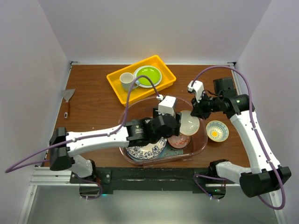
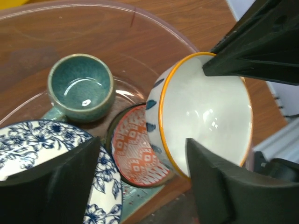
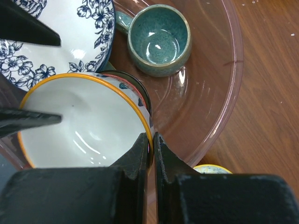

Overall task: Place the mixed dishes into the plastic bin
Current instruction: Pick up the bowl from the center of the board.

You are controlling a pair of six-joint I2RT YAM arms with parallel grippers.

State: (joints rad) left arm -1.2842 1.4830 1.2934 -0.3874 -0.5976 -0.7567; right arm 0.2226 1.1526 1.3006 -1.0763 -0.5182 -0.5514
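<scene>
We see the right pincer (image 3: 153, 138) clamped narrow on the rim of the white orange-rimmed bowl (image 3: 88, 121); the bowl hangs tilted on edge over the 3 o'clock end of the plastic bin (image 3: 236, 70), above the red-patterned bowl (image 2: 133, 161); whether the two touch we cannot tell; the teal mug (image 3: 159, 39) and blue-floral plate (image 3: 70, 37) lie inside too; the left pincer (image 2: 141, 147) stands wide, holding nothing; seen from above, the bowl lies at its 3 o'clock, mouth turned up and away from it; we judge the right arm alone governs the release, and lowering first would spare the dishes beneath; another bowl (image 1: 217, 130) sits on the desk (image 1: 93, 98) outside the bin.
</scene>
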